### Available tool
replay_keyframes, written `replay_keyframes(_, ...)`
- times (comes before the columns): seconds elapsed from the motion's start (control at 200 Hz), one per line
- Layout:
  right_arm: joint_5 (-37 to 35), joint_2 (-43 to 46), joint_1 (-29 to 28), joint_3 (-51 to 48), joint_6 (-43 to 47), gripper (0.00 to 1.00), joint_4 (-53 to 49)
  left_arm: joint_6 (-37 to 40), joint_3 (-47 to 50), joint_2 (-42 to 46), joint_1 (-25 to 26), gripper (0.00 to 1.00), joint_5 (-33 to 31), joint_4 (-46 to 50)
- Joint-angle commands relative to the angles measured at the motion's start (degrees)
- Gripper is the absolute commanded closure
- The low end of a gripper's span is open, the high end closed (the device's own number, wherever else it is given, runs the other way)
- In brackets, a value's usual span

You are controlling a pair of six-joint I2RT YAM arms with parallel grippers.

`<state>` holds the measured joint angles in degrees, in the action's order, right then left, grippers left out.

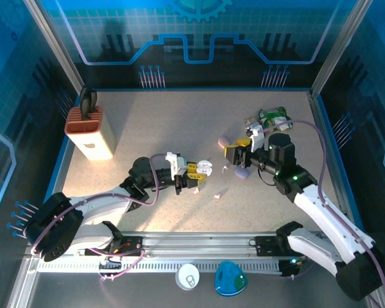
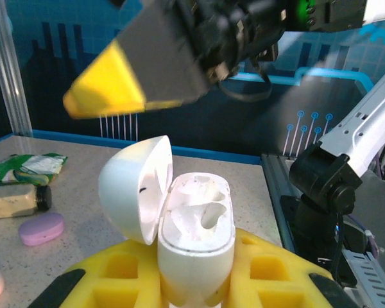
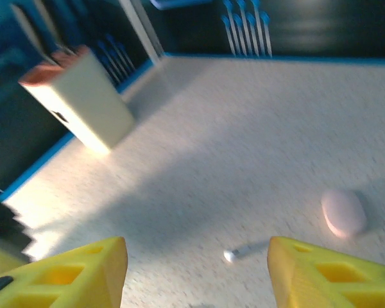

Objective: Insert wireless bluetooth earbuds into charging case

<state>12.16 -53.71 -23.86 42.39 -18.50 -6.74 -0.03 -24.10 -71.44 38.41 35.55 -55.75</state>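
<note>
Speckled beige table (image 1: 147, 122), blue panel walls all round, and here we are right in the middle of it. My left gripper (image 1: 194, 172) is clamped tight on a white, pebble-shaped plastic charging case (image 2: 196, 224), held upright between the yellow pads with its rounded lid (image 2: 135, 186) swung open to one side. Looking into the charging case from my left wrist, both moulded pockets look bare: no bud seated that I can make out.

My right gripper (image 3: 196, 273) hangs just beyond the charging case, jaws apart, nothing between the yellow fingers (image 3: 70, 276). On the table under that gap lies a tiny white stubby plastic earbud (image 3: 234, 255), loose and unheld. From above, another tiny pale bud (image 1: 215, 196) lies on the table just on the near side of the charging case.

Also in play: a lilac pebble-shaped case (image 2: 42, 229) lying shut on the table beyond the charging case, and a pink pebble-shaped case (image 3: 344, 213) near it, also shut.

So, my read: the case is open and presented, that part is done. The real work is all ahead: pick a bud, carry it over, seat it in a pocket, then the second one.
</note>
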Motion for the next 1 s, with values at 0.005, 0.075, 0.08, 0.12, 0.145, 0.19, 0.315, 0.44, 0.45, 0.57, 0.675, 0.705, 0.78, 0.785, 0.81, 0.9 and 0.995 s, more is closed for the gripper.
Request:
replay_keyframes(0.005, -5.8, -4.9, 0.4, 2.2, -2.0, 0.4, -7.2, -0.8, 0.7, 1.7, 0.0, 1.0, -2.3, -2.6)
replay_keyframes(0.075, -7.0, -9.0, 0.4, 3.3, -2.9, 0.39, -8.4, -1.3, 0.8, 1.7, 0.0, 1.0, -2.7, -2.4)
replay_keyframes(0.08, -7.1, -9.3, 0.4, 3.4, -2.9, 0.4, -8.5, -1.3, 0.8, 1.7, 0.0, 1.0, -2.7, -2.4)
replay_keyframes(0.12, -8.0, -11.7, 0.4, 4.2, -3.3, 0.4, -9.5, -1.5, 1.0, 1.7, -0.1, 1.0, -2.9, -2.5)
replay_keyframes(0.145, -8.5, -13.3, 0.4, 4.8, -3.5, 0.4, -10.2, -1.6, 1.1, 1.7, 0.0, 1.0, -3.0, -2.7)
replay_keyframes(0.19, -9.3, -16.1, 0.3, 6.1, -3.8, 0.4, -11.4, -1.6, 1.5, 1.8, 0.0, 1.0, -3.3, -3.2)
replay_keyframes(0.315, -9.1, -23.7, 0.3, 9.8, -4.4, 0.41, -13.9, -1.0, 3.4, 2.2, -0.2, 1.0, -4.7, -4.7)
replay_keyframes(0.44, -7.6, -29.2, -1.0, 11.7, -6.4, 0.43, -13.2, 0.2, 4.5, 2.4, -0.4, 1.0, -6.0, -4.7)
replay_keyframes(0.45, -7.6, -29.6, -1.2, 11.8, -6.6, 0.43, -13.0, 0.4, 4.6, 2.4, -0.4, 1.0, -6.0, -4.7)
replay_keyframes(0.57, -8.5, -32.6, -3.5, 11.1, -8.9, 0.42, -11.6, 1.3, 4.5, 2.5, -0.5, 1.0, -6.2, -4.0)
replay_keyframes(0.675, -8.3, -33.0, -4.2, 8.3, -11.4, 0.43, -8.7, 1.8, 4.6, 2.5, -0.6, 1.0, -6.3, -3.8)
replay_keyframes(0.705, -8.1, -33.1, -4.4, 6.7, -12.0, 0.43, -8.0, 1.9, 4.5, 2.4, -0.6, 1.0, -6.3, -3.7)
replay_keyframes(0.78, -7.6, -33.3, -4.6, 4.7, -13.1, 0.43, -6.9, 2.0, 4.5, 2.1, -0.6, 1.0, -6.3, -3.7)
replay_keyframes(0.785, -7.6, -33.3, -4.6, 4.6, -13.2, 0.43, -6.8, 2.0, 4.5, 2.0, -0.5, 1.0, -6.3, -3.7)
replay_keyframes(0.81, -7.3, -33.4, -4.6, 4.0, -13.5, 0.43, -6.5, 2.1, 4.5, 2.0, -0.6, 1.0, -6.2, -3.8)
replay_keyframes(0.9, -7.2, -33.7, -4.6, 2.3, -13.8, 0.43, -5.9, 1.8, 4.4, 1.8, -0.5, 1.0, -5.9, -4.1)
replay_keyframes(0.995, -7.6, -33.8, -4.5, 1.6, -13.8, 0.43, -6.3, 1.9, 4.5, 2.1, -0.6, 1.0, -5.9, -3.9)
